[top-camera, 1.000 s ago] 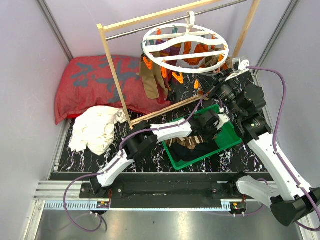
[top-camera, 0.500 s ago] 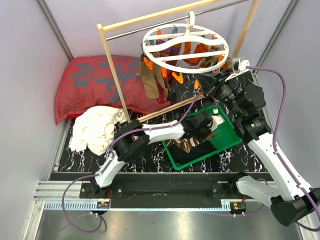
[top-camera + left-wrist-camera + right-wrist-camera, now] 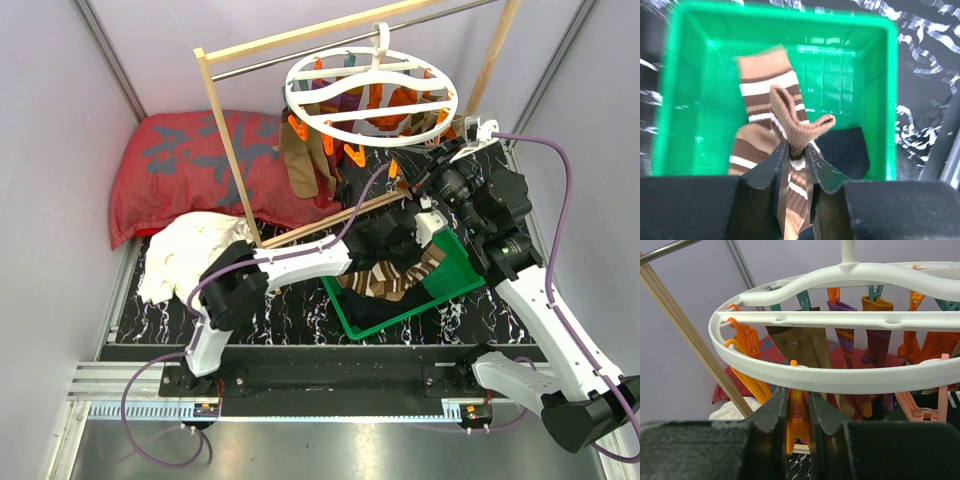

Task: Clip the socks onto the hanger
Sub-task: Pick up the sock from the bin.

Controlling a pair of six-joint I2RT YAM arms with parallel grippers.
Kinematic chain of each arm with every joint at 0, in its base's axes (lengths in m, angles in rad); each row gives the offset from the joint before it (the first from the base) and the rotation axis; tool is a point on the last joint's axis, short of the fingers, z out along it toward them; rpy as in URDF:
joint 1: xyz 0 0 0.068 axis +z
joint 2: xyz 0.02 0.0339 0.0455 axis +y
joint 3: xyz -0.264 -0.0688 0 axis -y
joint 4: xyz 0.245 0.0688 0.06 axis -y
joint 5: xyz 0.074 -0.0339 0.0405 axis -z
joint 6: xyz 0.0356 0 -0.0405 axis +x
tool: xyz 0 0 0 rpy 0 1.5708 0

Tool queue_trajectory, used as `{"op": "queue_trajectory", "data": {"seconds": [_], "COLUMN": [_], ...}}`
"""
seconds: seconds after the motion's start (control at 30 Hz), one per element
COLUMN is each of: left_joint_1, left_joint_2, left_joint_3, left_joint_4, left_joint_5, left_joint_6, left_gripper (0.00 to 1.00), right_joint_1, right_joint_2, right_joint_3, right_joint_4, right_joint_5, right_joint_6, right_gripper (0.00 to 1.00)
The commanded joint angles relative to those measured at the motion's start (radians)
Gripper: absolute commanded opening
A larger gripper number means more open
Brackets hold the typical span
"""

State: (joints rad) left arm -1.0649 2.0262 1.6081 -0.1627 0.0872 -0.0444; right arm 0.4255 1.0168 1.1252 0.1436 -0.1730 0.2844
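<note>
My left gripper (image 3: 796, 150) is shut on the folded cuff of a brown-and-cream striped sock (image 3: 765, 100), which hangs from it above the green bin (image 3: 875, 100). A dark sock (image 3: 845, 150) lies in the bin underneath. From above, the left gripper (image 3: 420, 232) hovers over the bin's far side with the striped sock (image 3: 392, 277) trailing down. The round white hanger (image 3: 865, 380) hangs from the rod, with brown (image 3: 805, 342), purple (image 3: 844, 335) and orange (image 3: 927, 345) socks clipped on. My right gripper (image 3: 796, 395) is shut on an orange clip (image 3: 797, 415) under the ring's near rim.
A pale wooden frame (image 3: 225, 150) with a metal rod carries the hanger (image 3: 291, 90). A red patterned pillow (image 3: 180, 165) lies at the back left, with a white cloth (image 3: 195, 255) in front of it. The green bin (image 3: 455, 275) sits between the two arms.
My left gripper closed on the striped sock in the bin and lifted it up and toward the far side. The right arm has held still on its clip.
</note>
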Motion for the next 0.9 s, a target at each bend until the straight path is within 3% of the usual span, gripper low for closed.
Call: {"op": "queue_trajectory", "data": {"seconds": [0.0, 0.17, 0.3, 0.73, 0.87], "left_joint_1": [0.006, 0.006, 0.006, 0.046, 0.060], "left_joint_2": [0.075, 0.124, 0.086, -0.336, -0.426], "left_joint_3": [0.032, 0.067, 0.033, -0.390, -0.453], "left_joint_4": [0.023, 0.028, 0.055, 0.409, 0.468], "left_joint_5": [0.066, 0.069, 0.046, -0.073, -0.108], "left_joint_6": [-0.041, -0.055, -0.066, -0.118, -0.135], "left_gripper": [0.22, 0.16, 0.00, 0.00, 0.00], "right_joint_1": [0.007, 0.007, 0.006, 0.007, 0.007], "right_joint_2": [-0.009, -0.004, -0.009, -0.017, -0.020], "right_joint_3": [0.008, 0.004, 0.001, 0.016, 0.021], "right_joint_4": [-0.019, -0.016, -0.019, -0.024, -0.025], "right_joint_5": [0.041, 0.040, 0.041, 0.044, 0.044], "right_joint_6": [-0.007, -0.004, -0.008, -0.013, -0.016], "right_gripper": [0.18, 0.19, 0.19, 0.19, 0.19]}}
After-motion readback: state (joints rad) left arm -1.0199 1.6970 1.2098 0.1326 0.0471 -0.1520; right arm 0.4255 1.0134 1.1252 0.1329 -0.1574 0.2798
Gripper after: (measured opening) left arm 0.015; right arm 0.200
